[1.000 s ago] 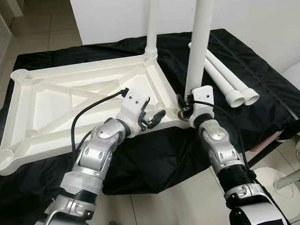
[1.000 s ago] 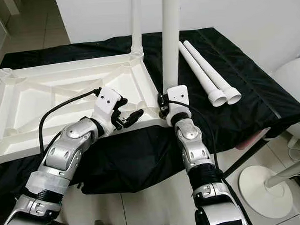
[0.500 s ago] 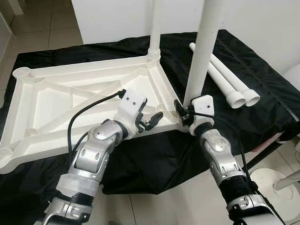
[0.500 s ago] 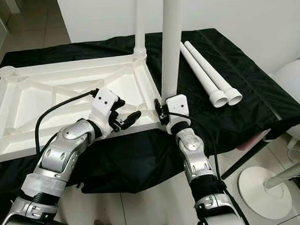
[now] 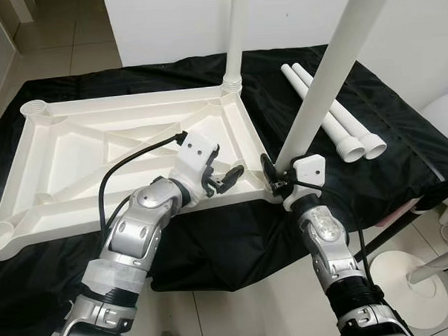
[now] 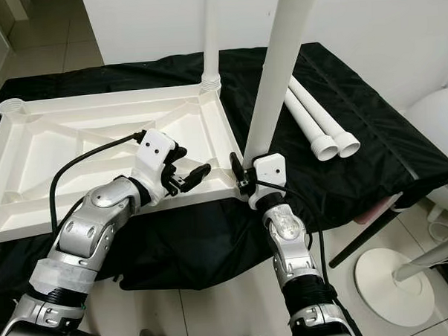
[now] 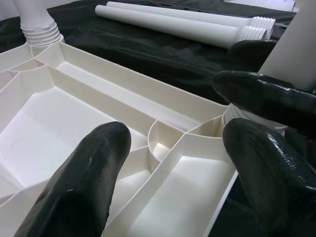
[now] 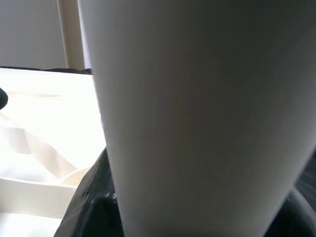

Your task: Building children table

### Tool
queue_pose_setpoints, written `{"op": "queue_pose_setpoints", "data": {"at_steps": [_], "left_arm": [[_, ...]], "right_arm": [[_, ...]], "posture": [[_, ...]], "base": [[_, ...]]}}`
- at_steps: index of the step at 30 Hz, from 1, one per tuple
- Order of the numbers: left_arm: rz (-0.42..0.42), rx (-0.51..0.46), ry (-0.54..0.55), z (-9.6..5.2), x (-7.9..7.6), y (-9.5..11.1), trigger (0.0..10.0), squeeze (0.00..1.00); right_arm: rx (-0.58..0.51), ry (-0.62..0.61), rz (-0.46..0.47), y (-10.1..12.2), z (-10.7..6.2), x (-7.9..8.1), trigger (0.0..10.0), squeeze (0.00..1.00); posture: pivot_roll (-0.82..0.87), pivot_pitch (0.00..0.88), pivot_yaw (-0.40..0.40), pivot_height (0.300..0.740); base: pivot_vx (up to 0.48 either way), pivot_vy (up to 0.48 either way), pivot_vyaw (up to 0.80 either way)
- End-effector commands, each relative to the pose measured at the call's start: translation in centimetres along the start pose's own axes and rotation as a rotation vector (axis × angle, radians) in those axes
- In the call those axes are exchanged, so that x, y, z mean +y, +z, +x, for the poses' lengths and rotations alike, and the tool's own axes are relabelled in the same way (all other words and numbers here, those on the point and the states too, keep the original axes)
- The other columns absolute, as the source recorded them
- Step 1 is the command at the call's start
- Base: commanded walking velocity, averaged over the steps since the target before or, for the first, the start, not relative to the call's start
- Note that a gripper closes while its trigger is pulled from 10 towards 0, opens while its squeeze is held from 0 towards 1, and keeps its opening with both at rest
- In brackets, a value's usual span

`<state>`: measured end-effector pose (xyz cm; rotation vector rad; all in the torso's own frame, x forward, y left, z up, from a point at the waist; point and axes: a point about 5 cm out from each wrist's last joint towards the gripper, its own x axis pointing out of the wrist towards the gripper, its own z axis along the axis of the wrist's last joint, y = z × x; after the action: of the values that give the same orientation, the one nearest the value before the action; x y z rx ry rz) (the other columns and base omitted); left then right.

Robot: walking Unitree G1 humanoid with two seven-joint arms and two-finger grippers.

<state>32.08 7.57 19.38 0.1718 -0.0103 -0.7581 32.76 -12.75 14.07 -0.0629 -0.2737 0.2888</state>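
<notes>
Overhead, the upturned tabletop (image 5: 127, 154) lies on a black cloth (image 5: 401, 142); one leg (image 5: 235, 33) stands in its far corner, two spare legs (image 5: 333, 118) lie beside it. Right gripper (image 5: 278, 174) clamps a tilted leg (image 5: 331, 74) at the near corner — left gripper (image 5: 228, 177) hovers open over the rim. Left wrist: spread fingers (image 7: 79, 182) above the ribs. Right wrist: the leg (image 8: 197, 113) close up.

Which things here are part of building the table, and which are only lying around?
Job:
- tabletop, upside down
- fitted leg
- tilted leg, held by the right gripper
- two spare legs
- left gripper, open at the rim

Around:
- black cloth
- round white base on the floor
</notes>
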Motion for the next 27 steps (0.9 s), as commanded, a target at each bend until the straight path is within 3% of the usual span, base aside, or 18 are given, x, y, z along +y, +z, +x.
{"op": "queue_pose_setpoints", "data": {"at_steps": [1,11,27], "left_arm": [[0.006,0.013,-0.045,0.04,-0.32,-0.03,10.0,0.0],[0.008,0.006,-0.042,0.14,-0.36,0.19,10.0,0.0],[0.019,0.005,-0.052,0.21,-0.45,0.29,10.0,0.0]], "right_arm": [[0.178,-0.004,0.053,-2.91,-0.94,0.16,10.0,0.0],[0.223,-0.018,0.103,-2.89,-0.07,0.13,10.0,0.0],[0.297,-0.124,0.23,-3.71,-0.32,-0.51,10.0,0.0]], "posture": [[0.02,0.1,0.0,0.74],[0.02,0.089,-0.008,0.74],[0.02,0.073,-0.005,0.74]], "base": [[0.0,0.0,0.0],[0.0,0.0,0.0],[0.0,0.0,0.0]]}}
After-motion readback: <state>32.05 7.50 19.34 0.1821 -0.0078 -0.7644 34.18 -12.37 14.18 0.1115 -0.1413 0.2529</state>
